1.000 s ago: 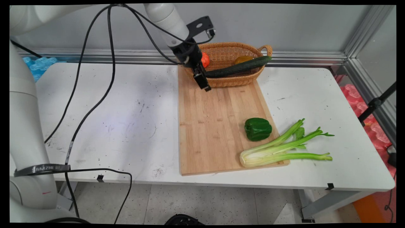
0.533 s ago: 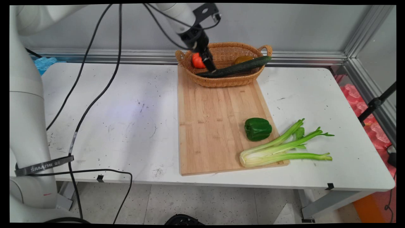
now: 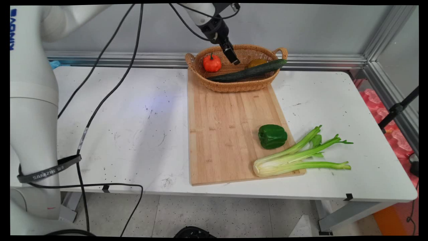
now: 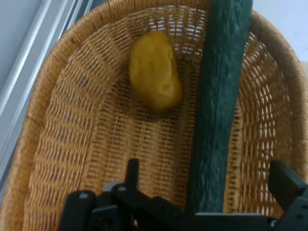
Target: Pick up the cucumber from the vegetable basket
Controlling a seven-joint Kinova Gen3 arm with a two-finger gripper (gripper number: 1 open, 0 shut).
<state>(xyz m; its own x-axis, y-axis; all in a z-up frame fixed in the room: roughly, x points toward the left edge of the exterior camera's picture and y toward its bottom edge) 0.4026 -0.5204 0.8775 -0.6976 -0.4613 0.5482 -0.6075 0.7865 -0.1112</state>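
My gripper (image 3: 234,59) hangs over the wicker basket (image 3: 240,86) at the far end of the cutting board, tilted down to the right. In the hand view the gripper (image 4: 209,180) is open, its fingers (image 4: 133,172) wide apart and holding nothing. Below it a long dark green cucumber (image 4: 219,106) lies lengthwise in the basket (image 4: 62,110), with a yellow potato (image 4: 154,72) beside it. In the main view the cucumber (image 3: 249,71) sticks out over the basket's right rim, the potato (image 3: 256,62) is behind it, and a red tomato (image 3: 212,63) sits at the basket's left end.
A wooden cutting board (image 3: 224,140) lies in the table's middle. A green bell pepper (image 3: 272,136) rests on its right side, and a celery bunch (image 3: 297,156) lies across its near right corner onto the table. Black cables (image 3: 100,83) hang over the table's left half.
The gripper has moved back and right, from the board's far left edge in front of the basket to above the basket's middle. The tomato it hid is now uncovered.
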